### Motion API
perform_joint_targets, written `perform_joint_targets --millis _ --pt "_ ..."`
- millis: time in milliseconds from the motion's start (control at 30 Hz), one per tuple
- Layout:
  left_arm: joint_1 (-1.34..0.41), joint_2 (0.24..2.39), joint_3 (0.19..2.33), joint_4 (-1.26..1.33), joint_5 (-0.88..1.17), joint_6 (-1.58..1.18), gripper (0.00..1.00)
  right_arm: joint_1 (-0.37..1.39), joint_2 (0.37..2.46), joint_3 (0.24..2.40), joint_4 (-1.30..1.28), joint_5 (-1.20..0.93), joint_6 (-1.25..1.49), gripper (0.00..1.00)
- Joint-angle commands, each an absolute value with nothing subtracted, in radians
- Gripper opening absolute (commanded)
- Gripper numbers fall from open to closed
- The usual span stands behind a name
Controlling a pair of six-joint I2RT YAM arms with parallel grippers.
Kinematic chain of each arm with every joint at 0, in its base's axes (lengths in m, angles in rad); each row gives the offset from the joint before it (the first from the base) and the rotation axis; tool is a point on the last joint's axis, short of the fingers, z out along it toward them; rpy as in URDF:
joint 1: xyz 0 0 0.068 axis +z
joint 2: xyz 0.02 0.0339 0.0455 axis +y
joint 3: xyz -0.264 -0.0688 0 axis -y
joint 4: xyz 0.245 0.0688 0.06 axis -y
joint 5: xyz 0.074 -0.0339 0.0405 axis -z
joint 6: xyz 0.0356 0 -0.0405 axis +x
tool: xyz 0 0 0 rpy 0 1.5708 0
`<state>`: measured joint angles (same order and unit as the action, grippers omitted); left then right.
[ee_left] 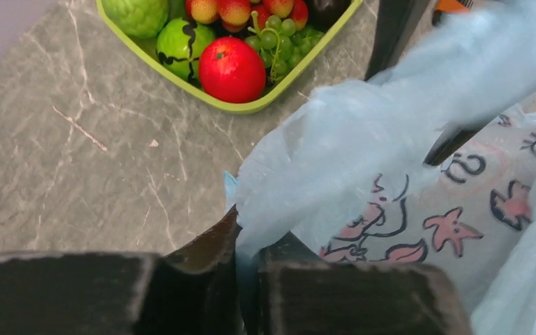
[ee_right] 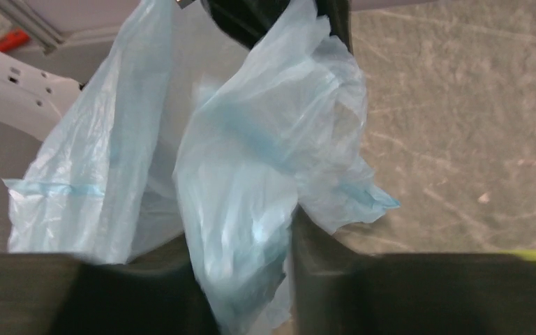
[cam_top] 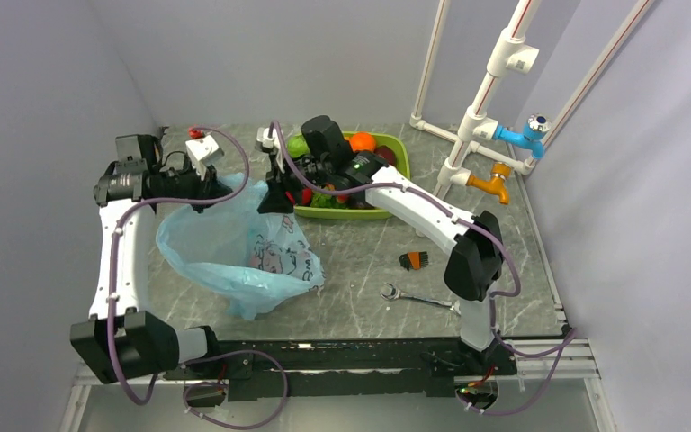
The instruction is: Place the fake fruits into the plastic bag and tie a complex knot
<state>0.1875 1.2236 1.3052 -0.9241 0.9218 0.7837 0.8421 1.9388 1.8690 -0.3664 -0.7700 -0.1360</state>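
The light-blue plastic bag (cam_top: 234, 245) stands open on the table, its rim lifted at two spots. My left gripper (cam_top: 210, 187) is shut on the rim's left side; in the left wrist view the film is pinched between the jaws (ee_left: 251, 252). My right gripper (cam_top: 275, 196) is partly open around a bunched fold of the rim's right side (ee_right: 241, 279). The fake fruits lie in the lime-green tray (ee_left: 251, 107): a red apple (ee_left: 232, 68), a green fruit (ee_left: 181, 43), green grapes (ee_left: 279, 33), red-yellow balls (ee_left: 234, 10) and an orange (cam_top: 363, 141). I see no knot.
A small orange-and-black brush (cam_top: 414, 260) and a wrench (cam_top: 412, 297) lie on the table to the right of the bag. A white pipe frame with a blue tap (cam_top: 524, 133) and an orange tap (cam_top: 493, 183) stands at the back right.
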Motion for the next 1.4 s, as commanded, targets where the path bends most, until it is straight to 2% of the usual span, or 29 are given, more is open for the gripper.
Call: perform_joint_targets --millis 0,133,200,367,567,1033,1167,1367 --pt "0.270 1.299 1.371 -1.027 1.041 0.667 0.02 0.791 1.872 1.887 -0.393 -0.712 -0.138 0.60" --pt "0.331 1.309 1.321 -0.948 1.076 0.578 0.00 0.741 1.786 1.815 -0.410 -0.546 -0.134 0.84" --pt "0.336 1.316 1.307 -0.913 1.065 0.572 0.00 0.732 1.740 1.776 -0.439 -0.438 -0.176 0.92" --pt "0.341 1.362 1.310 -0.922 1.052 0.606 0.00 0.685 1.698 1.703 -0.594 -0.223 -0.321 0.93" --pt "0.342 1.364 1.303 -0.902 1.059 0.600 0.00 0.608 1.759 1.683 -0.706 -0.058 -0.443 0.93" --pt "0.341 1.370 1.312 -0.907 1.029 0.622 0.00 0.533 1.943 1.663 -0.638 -0.059 -0.627 0.94" --pt "0.342 1.367 1.312 -0.919 1.018 0.636 0.00 0.532 1.982 1.664 -0.631 -0.077 -0.646 0.89" --pt "0.342 1.364 1.301 -0.904 1.016 0.629 0.00 0.531 1.950 1.650 -0.651 -0.074 -0.660 0.57"
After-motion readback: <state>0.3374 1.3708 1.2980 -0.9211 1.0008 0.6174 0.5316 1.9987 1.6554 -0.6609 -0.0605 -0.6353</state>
